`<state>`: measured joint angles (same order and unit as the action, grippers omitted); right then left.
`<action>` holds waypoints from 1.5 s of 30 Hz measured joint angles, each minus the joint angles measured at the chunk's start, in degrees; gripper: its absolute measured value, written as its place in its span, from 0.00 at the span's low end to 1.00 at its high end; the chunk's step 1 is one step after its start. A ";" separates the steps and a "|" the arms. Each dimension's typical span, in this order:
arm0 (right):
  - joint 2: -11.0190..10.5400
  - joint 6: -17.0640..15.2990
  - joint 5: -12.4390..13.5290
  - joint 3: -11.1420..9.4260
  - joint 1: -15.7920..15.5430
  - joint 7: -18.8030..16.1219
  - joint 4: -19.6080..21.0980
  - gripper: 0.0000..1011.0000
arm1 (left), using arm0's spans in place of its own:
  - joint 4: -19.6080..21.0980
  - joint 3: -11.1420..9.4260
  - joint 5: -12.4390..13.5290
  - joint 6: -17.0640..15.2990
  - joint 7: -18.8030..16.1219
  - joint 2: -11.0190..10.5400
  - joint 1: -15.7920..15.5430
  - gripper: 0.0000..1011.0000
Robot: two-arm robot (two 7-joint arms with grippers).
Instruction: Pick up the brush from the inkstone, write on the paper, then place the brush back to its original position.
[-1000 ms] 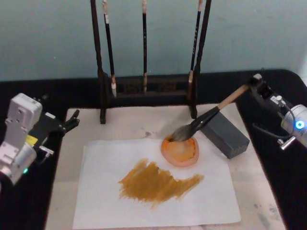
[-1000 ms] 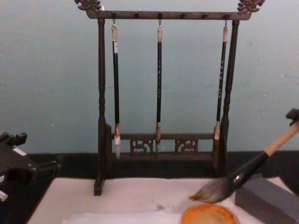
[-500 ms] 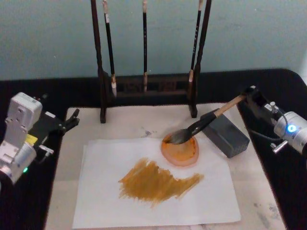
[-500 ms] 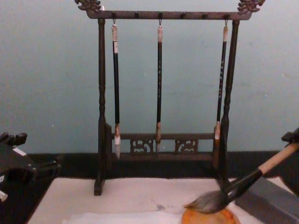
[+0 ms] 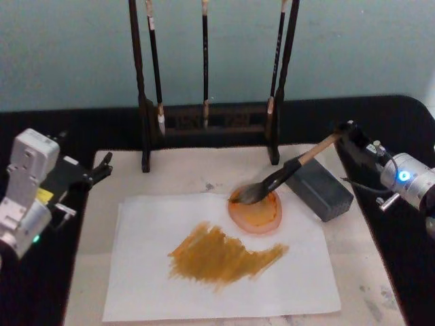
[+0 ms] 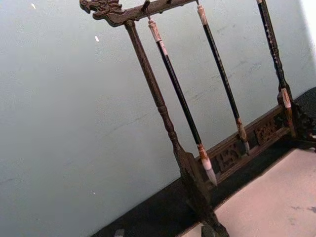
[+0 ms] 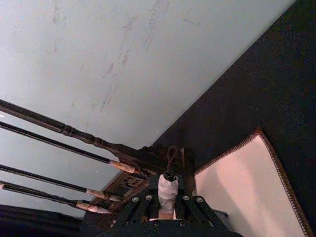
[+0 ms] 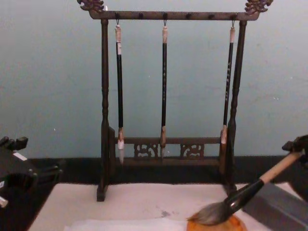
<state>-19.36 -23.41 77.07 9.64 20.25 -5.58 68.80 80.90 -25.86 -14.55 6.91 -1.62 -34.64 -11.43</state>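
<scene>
Head view: the right gripper (image 5: 348,130) pinches the tan handle end of the brush (image 5: 289,171). The brush slants down past a grey block (image 5: 323,193), its tuft over the far rim of the inkstone (image 5: 262,217). Beside it, the paper (image 5: 299,278) carries an ochre smear (image 5: 221,257). The left gripper (image 5: 102,166) is parked at the left, its fingers spread.

Chest view: from the side, the tuft touches the dish.

Right wrist view: the fingers (image 7: 140,203) are clamped on the handle tip, below its cord loop (image 7: 171,153).

Left wrist view: three slender brushes (image 6: 180,94) hang on a rack (image 6: 148,74).
</scene>
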 joint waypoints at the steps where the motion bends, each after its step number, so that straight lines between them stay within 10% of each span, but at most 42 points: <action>1: -0.10 0.08 -0.06 0.40 0.46 -0.14 -0.46 0.17 | 0.00 0.00 0.00 0.00 0.00 0.00 0.00 1.00; 33: -1.46 0.86 0.89 3.45 3.15 -0.68 -3.86 0.17 | 0.00 0.00 0.00 0.00 0.00 0.00 0.00 1.00; 45: -1.41 0.86 0.88 3.34 3.08 -0.63 -3.76 0.54 | 0.00 0.00 0.00 0.00 0.00 0.00 0.00 1.00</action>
<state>-20.77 -22.55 77.95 12.98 23.34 -6.21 65.04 80.90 -25.86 -14.55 6.91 -1.62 -34.64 -11.43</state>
